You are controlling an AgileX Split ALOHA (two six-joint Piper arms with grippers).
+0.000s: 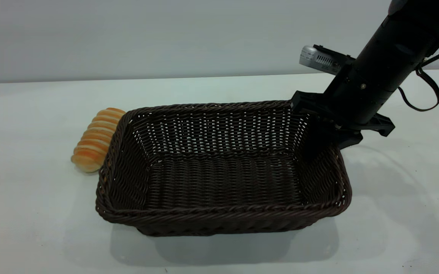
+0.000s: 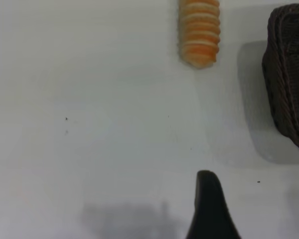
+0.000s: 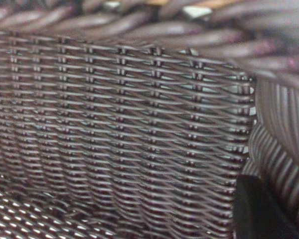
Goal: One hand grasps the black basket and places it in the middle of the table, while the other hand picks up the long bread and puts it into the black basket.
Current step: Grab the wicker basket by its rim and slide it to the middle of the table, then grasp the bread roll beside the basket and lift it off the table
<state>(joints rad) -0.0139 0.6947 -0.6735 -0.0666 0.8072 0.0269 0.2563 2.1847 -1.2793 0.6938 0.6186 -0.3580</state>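
Note:
The black basket stands on the table near its middle and is empty inside. My right gripper straddles the basket's far right rim, one finger inside and one outside, shut on it. The right wrist view shows the basket's inner wall close up, with one black finger against it. The long bread lies on the table against the basket's left end. It also shows in the left wrist view, ahead of my left gripper, which hovers over bare table.
The basket's corner shows in the left wrist view, to the side of the bread. A grey wall stands behind the table's far edge. Bare tabletop lies to the left of and in front of the basket.

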